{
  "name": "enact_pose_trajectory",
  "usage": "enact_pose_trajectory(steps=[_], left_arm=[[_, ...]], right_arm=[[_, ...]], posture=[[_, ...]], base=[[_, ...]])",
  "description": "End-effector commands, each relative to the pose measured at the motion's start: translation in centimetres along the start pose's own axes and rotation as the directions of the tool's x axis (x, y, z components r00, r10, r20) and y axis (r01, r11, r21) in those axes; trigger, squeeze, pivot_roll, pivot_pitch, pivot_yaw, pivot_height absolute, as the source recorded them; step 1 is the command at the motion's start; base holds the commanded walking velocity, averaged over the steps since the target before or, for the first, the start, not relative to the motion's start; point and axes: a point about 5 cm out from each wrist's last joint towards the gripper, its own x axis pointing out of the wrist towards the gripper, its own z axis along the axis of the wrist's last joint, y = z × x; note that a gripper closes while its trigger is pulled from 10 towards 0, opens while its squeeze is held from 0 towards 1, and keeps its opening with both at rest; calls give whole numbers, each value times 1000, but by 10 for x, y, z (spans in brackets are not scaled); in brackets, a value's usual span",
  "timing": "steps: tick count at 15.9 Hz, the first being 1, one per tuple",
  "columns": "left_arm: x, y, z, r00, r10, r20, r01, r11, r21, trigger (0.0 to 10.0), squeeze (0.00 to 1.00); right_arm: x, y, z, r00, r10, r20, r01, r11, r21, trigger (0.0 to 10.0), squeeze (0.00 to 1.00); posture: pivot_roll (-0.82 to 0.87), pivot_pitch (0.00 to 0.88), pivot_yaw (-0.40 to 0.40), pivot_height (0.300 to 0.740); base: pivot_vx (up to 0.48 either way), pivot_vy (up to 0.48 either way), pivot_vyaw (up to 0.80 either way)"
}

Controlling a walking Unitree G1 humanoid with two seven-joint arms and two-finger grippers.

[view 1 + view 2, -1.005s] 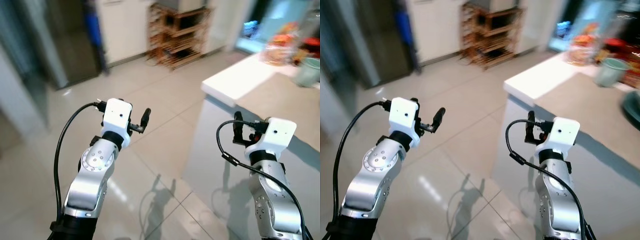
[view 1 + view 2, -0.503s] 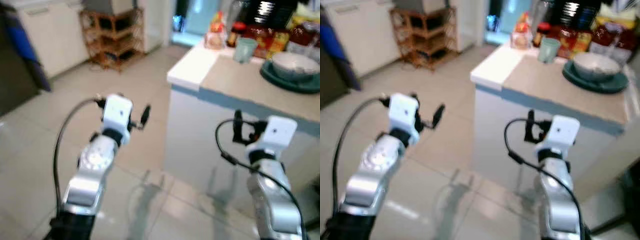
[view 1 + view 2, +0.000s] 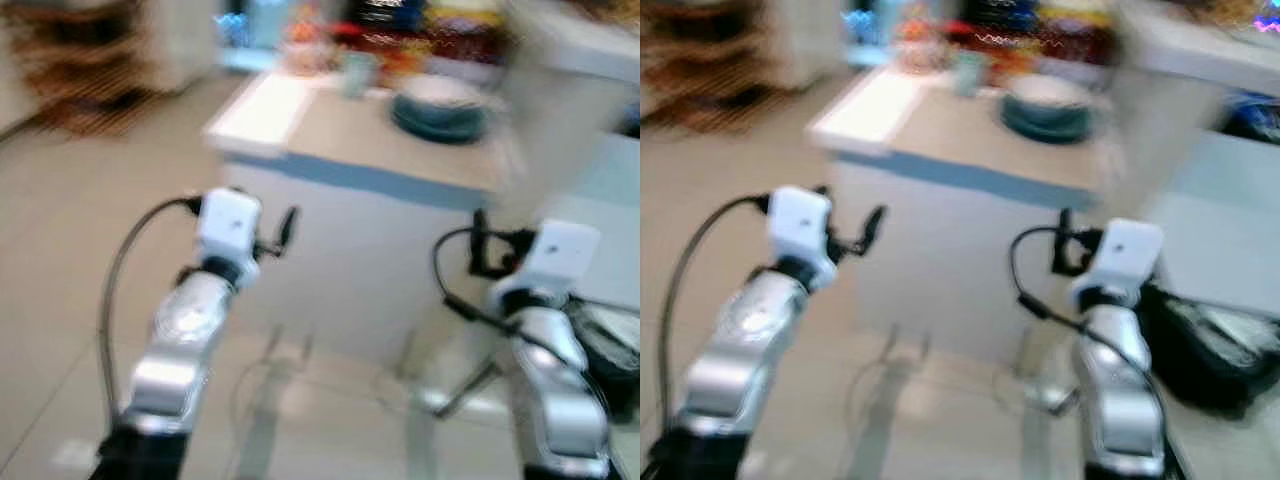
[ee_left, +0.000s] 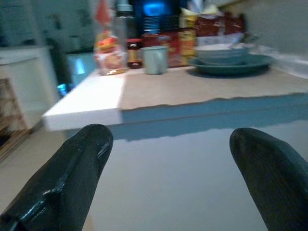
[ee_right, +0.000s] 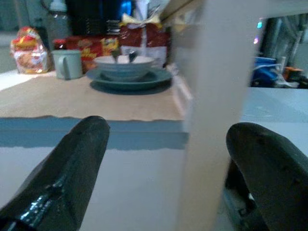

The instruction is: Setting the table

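A counter with a tan top [image 3: 400, 145] and a white end section stands ahead of me. A pale bowl [image 5: 124, 66] sits on a dark teal plate [image 5: 144, 80] on it, with a light green mug [image 5: 67, 63] beside them. My left gripper [image 4: 168, 163] is held up in front of the counter's side, open, nothing between its fingers [image 4: 72, 178]. My right gripper [image 5: 166, 159] is at the same height to the right, open too and holding nothing. Both are short of the counter. The eye views are blurred.
Snack packets, jars and a bottle [image 4: 109, 48] line the counter's far edge. A white post [image 5: 221, 96] rises at the counter's right end. A black chair stands at the right. A wooden shelf [image 3: 90, 90] stands far left on the tiled floor.
The camera has swung to the right, so the counter with the bowl and plate is now centred ahead. Both arms keep the same raised pose, grippers open.
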Motion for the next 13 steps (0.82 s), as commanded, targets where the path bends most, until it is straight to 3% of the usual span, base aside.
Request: enact_pose_trajectory(steps=[1,4,7,8,13], left_arm=[[3,-3,5,1000,-3,20,3,1000,-3,10000,0],[12,-7,11,1000,-12,29,12,1000,11,10000,0],[14,-8,20,998,-15,69,10,998,66,10000,0],[13,-5,20,998,8,66,-12,999,53,10000,0],[12,-4,24,996,7,91,-6,1000,-6,10000,0]], right_arm=[[0,-5,3,1000,-19,5,19,1000,-15,10000,0],[-1,-9,4,999,-36,2,36,999,-15,10000,0],[6,4,-2,997,71,-20,-72,997,-31,10000,0],[8,9,-1,995,102,-6,-102,994,-45,10000,0],[19,24,17,973,229,35,-225,970,-93,10000,0]], posture=[[58,2,-70,740],[54,7,-59,740],[67,11,-61,740],[72,13,-60,740],[68,14,-55,740]], base=[[0,465,-800],[0,417,-800],[0,-480,-800],[0,-480,0],[0,0,0]])
